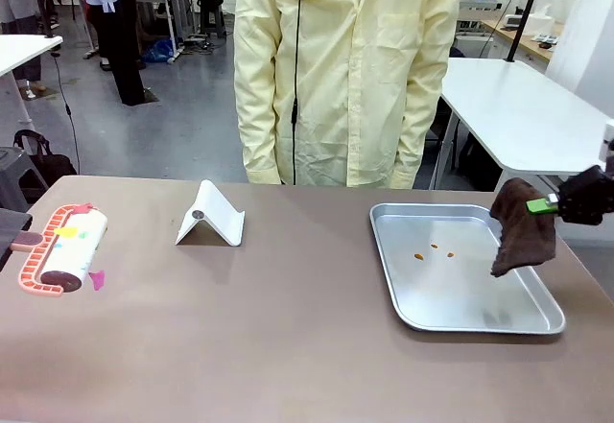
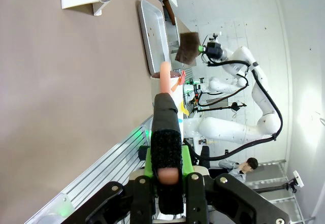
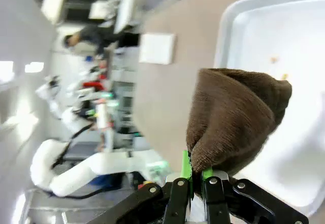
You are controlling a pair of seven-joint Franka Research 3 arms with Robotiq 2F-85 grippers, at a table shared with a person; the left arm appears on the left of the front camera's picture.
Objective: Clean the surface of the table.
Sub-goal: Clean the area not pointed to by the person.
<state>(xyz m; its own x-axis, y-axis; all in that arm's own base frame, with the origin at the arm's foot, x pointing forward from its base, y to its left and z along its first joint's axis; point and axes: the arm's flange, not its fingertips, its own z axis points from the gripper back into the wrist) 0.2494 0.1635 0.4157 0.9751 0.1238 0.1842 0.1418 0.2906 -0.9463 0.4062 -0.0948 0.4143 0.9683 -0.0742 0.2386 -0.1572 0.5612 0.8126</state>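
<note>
Brown woolly cloth (image 1: 523, 236) is pinched by the right gripper (image 1: 539, 206) over the steel tray (image 1: 451, 293); a roller handle (image 2: 166, 117) is clamped by the left gripper (image 2: 166, 164).

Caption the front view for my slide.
Right gripper holds a dark brown cloth over the rectangular steel tray on the taupe-brown table.
</note>
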